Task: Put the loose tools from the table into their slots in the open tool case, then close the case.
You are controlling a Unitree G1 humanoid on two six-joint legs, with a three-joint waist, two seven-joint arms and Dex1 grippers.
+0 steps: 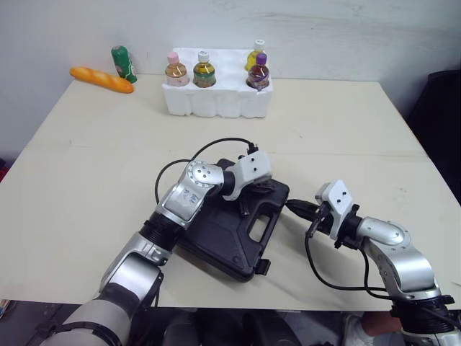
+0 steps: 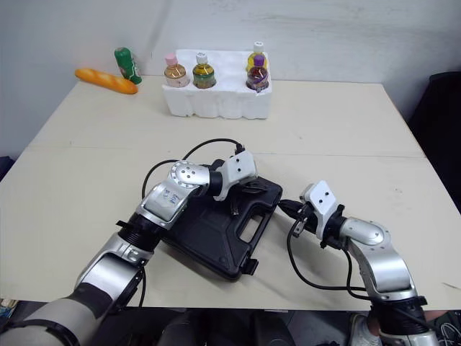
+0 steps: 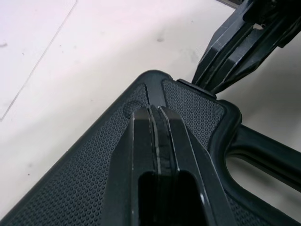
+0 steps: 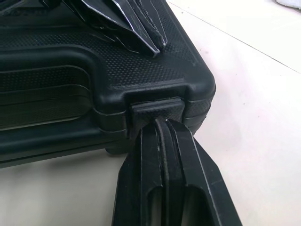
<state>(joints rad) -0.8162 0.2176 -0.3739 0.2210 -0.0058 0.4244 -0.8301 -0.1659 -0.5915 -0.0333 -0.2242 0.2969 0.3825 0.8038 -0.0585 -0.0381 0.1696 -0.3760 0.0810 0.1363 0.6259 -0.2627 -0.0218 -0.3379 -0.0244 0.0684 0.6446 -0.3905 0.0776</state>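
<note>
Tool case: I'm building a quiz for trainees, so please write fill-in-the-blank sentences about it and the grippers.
The case lies ____ on the table.
The left gripper, shut, rests on the case's ____.
The right gripper, shut, touches the ____ that fastens the case.
The foam tray holds ____ bottles.
Missing words: closed; lid; latch; four.

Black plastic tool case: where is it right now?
The black plastic tool case lies shut near the front edge of the pale table; the left gripper rests on its lid and the right gripper touches its latch.
</note>
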